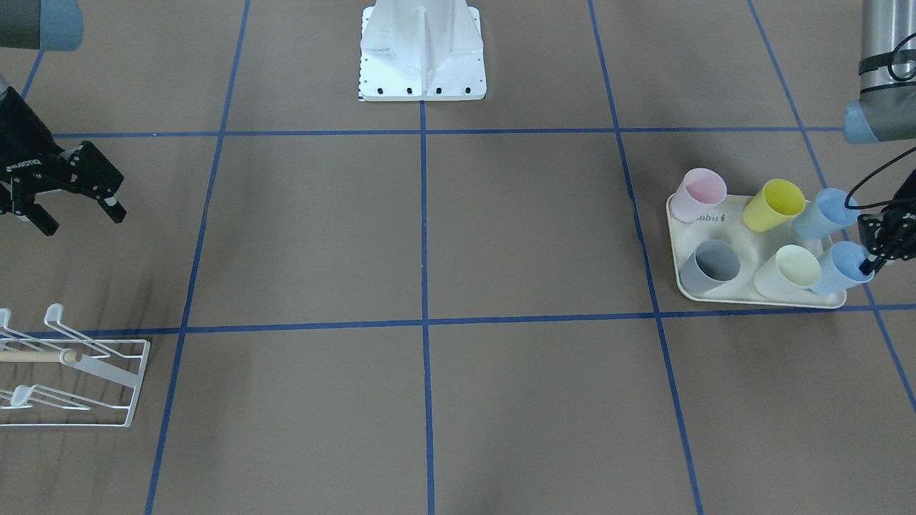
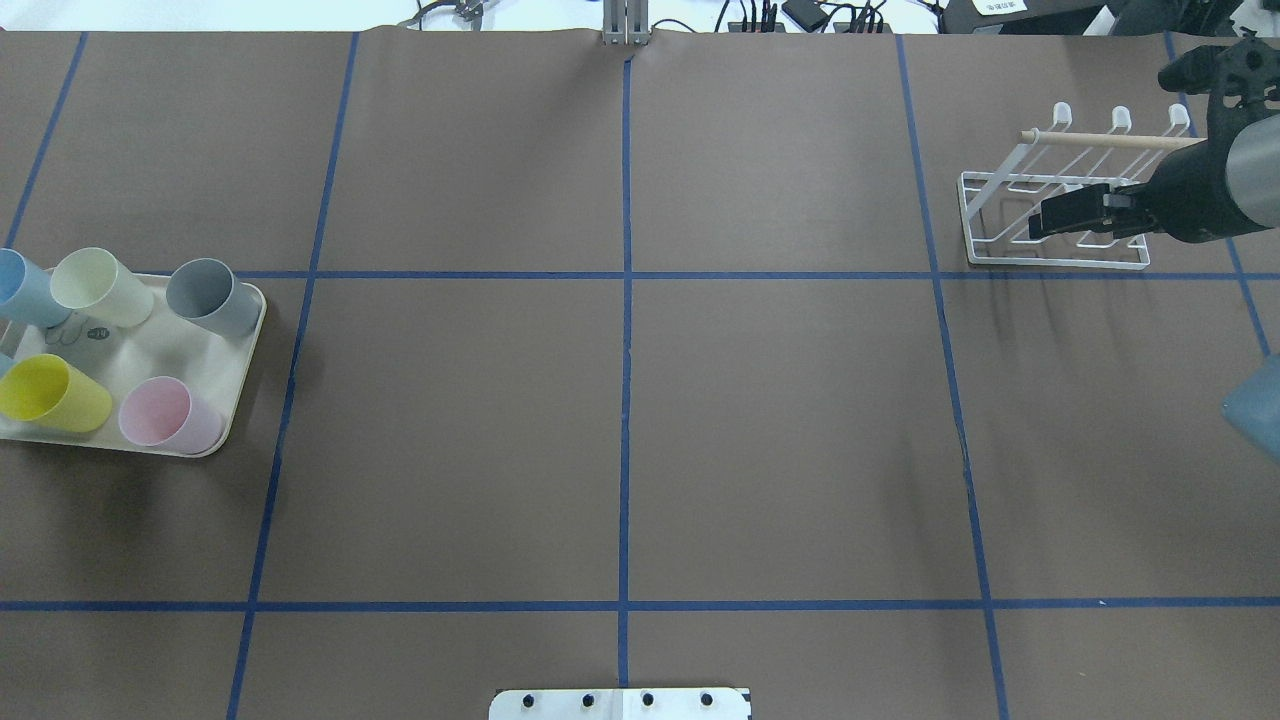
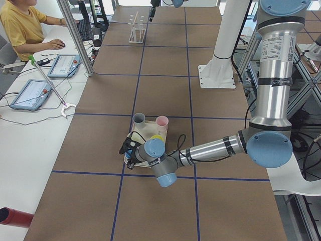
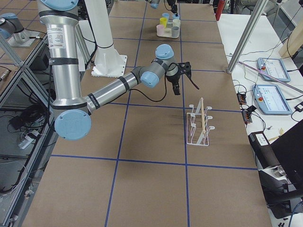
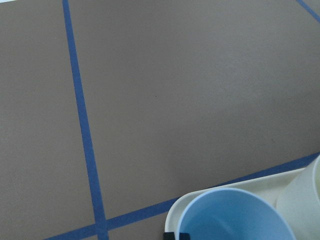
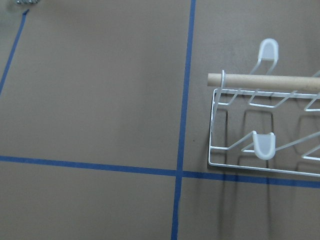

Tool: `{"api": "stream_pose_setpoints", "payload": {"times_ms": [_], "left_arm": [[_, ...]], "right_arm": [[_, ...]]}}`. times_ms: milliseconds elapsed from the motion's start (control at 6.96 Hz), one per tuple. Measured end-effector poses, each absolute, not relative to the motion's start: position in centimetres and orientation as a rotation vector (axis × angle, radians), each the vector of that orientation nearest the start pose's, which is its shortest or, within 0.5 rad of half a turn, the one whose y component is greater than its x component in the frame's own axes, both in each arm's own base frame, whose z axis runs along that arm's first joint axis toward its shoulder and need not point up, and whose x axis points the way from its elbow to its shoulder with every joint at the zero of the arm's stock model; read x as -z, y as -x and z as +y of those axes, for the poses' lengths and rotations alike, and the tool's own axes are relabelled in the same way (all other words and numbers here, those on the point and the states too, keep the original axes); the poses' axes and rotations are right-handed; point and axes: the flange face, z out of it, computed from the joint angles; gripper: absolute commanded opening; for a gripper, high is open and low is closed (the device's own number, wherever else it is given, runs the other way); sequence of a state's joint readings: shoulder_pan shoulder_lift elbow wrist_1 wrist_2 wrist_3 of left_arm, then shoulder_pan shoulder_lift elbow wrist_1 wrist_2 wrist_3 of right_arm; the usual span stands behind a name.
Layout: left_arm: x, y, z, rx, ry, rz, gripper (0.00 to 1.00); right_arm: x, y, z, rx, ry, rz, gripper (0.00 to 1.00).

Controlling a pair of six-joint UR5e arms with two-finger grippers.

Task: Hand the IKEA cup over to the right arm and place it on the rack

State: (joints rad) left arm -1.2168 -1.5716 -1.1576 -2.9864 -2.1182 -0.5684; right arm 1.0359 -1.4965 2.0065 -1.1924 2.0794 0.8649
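Observation:
Several IKEA cups stand on a cream tray (image 1: 678,247): pink (image 1: 700,193), yellow (image 1: 773,204), grey (image 1: 710,265), cream (image 1: 791,270) and two blue ones. My left gripper (image 1: 867,267) is at the tray's outer corner, its fingers closed on the rim of the nearer blue cup (image 1: 836,270), which rests on the tray. The left wrist view shows that blue cup (image 5: 235,220) with a black fingertip at its rim. My right gripper (image 1: 77,214) hovers open and empty beside the white wire rack (image 1: 79,375), which also shows in the right wrist view (image 6: 260,145).
The robot's white base plate (image 1: 422,71) sits at the table's middle edge. Blue tape lines divide the brown table top. A person (image 3: 20,25) sits at a side desk with tablets, off the table.

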Motion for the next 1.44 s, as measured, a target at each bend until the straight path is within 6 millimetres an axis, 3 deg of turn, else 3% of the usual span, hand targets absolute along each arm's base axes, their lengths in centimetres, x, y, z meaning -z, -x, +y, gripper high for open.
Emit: {"api": "stream_pose_setpoints", "payload": {"times_ms": [144,431,575,718,862,1149,1437], "left_arm": [[-70.3,-7.8,-48.5,-0.091,-0.661,0.889,0.0],[-68.7,-2.7,-49.4,-0.051,-0.689,0.903,0.0],[-66.2,-0.4,-50.3,-0.032,-0.701,0.932,0.0],[-62.4,0.8,-51.3,-0.006,-0.709,0.97,0.0],[-57.9,1.1,-51.9,0.058,-0.701,1.032,0.0],[-49.1,0.0,-51.1,0.164,-0.654,1.205,0.0],[-41.1,-5.3,-48.8,0.154,-0.604,1.358,0.0]], "right_arm": [[-37.0,18.5,-47.8,-0.075,-0.369,-0.919,1.0],[-36.0,19.5,-47.8,-0.058,-0.417,-0.928,1.0],[-35.3,20.3,-47.6,-0.034,-0.469,-0.967,1.0],[-34.6,21.0,-47.3,-0.024,-0.514,-1.025,1.0],[-33.7,21.8,-46.6,-0.032,-0.534,-1.092,1.0],[-31.1,24.4,-44.9,-0.122,-0.484,-1.266,0.99],[-25.9,27.5,-44.3,-0.302,-0.367,-1.444,0.99]]}}
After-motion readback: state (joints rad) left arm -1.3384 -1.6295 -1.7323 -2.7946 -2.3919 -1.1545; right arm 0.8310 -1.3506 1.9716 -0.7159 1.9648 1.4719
